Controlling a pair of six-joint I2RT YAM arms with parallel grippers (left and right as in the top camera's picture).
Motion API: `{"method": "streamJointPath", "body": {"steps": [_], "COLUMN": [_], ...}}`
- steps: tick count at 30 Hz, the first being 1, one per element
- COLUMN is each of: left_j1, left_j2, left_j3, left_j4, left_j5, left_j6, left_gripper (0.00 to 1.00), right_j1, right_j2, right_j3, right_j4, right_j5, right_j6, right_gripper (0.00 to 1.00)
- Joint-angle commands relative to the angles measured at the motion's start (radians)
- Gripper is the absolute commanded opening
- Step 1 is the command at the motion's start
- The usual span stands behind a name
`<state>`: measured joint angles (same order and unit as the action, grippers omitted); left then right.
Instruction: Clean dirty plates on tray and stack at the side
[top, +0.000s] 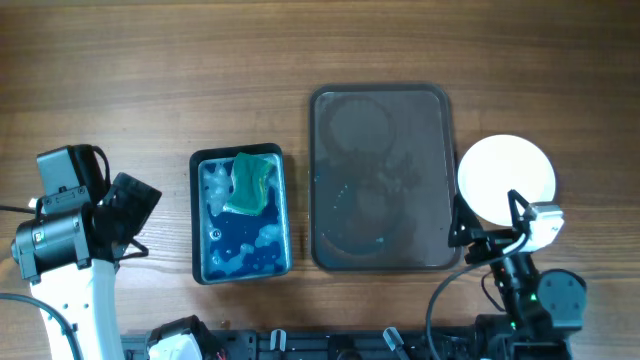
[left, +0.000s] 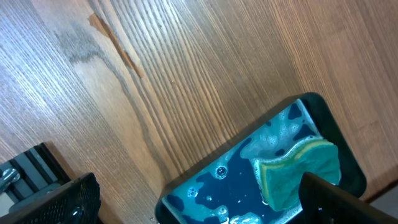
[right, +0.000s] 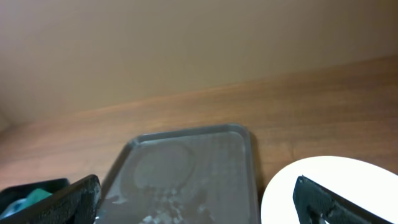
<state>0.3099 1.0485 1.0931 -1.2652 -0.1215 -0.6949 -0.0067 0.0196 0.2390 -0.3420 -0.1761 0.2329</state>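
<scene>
The dark grey tray (top: 381, 180) lies mid-surface. The plates (top: 506, 178), plain white on top, sit just beside it at 3 o'clock. The right end effector (right: 196, 185) gapes wide at their 6 o'clock. The left end effector (left: 199, 186) is also wide, at the sponge tub's (top: 195, 220) 9 o'clock.

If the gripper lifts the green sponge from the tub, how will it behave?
The sponge lies bent in the tub of foamy water, so it is probably soft, soaked and dripping. That foam may also make it slippery.
</scene>
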Motion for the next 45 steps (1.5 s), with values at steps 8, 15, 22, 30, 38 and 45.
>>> {"method": "streamJointPath", "body": {"steps": [8,15,22,30,38,45], "left_j1": [0.007,0.007,0.007,-0.016,-0.074,-0.079], "left_j2": [-0.009,-0.009,-0.009,-0.005,-0.004,-0.006], "left_j3": [0.015,0.015,0.015,0.015,0.015,0.015], "left_j4": [-0.001,-0.001,0.0,0.0,0.003,0.004], "left_j5": [-0.006,-0.006,-0.006,-0.006,-0.006,-0.006], "left_j6": [-0.017,-0.017,-0.017,-0.017,-0.017,-0.017], "left_gripper": [1.0,1.0,1.0,1.0,1.0,1.0], "right_j1": [0.035,0.048,0.048,0.048,0.048,0.048], "right_j2": [-0.017,-0.016,-0.016,-0.016,-0.015,-0.015], "right_j3": [-0.234,-0.234,-0.234,-0.234,-0.234,-0.234], "right_j4": [0.357,0.352,0.352,0.352,0.352,0.352], "right_j5": [0.039,0.043,0.043,0.043,0.043,0.043], "right_j6": [-0.029,-0.021,-0.021,-0.021,-0.021,-0.021], "right_gripper": [1.0,1.0,1.0,1.0,1.0,1.0]}}
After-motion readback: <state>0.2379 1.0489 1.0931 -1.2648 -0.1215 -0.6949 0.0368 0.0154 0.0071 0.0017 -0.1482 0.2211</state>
